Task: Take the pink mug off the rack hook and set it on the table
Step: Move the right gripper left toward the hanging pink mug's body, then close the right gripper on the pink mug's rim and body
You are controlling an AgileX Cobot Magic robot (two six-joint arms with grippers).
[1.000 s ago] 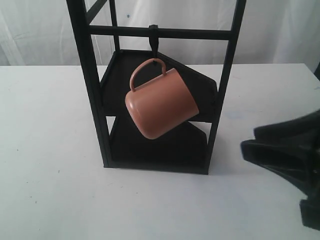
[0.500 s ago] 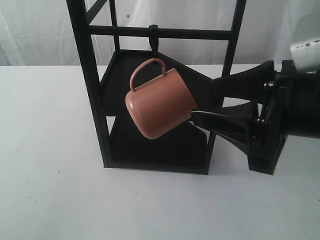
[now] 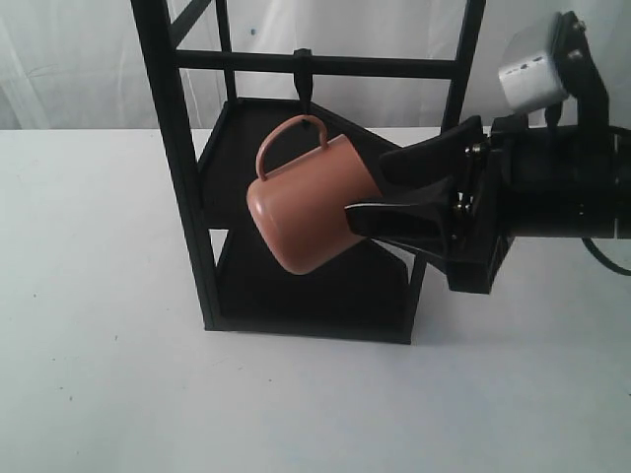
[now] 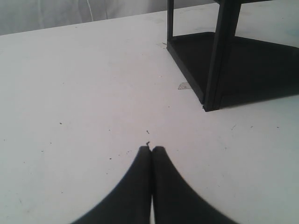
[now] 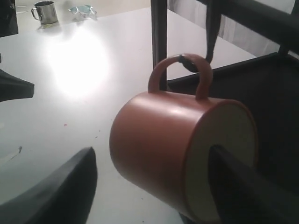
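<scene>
As the right gripper (image 3: 367, 187) has swung in from the frame's right edge, its spread jaws now bracket the wall of the salmon-pink cylindrical mug (image 3: 306, 212), hanging mid-frame on the short black metal hook (image 3: 305, 87), so a pinch looks next; left gripper (image 4: 150, 150) jaws pressed together.

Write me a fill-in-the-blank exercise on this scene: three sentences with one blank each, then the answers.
1. The mug hangs from the hook by its ____.
2. The right gripper is ____, with one finger at the mug's mouth and the other beside its wall.
3. The left gripper is ____, above the table.

Missing words: handle; open; shut
</scene>
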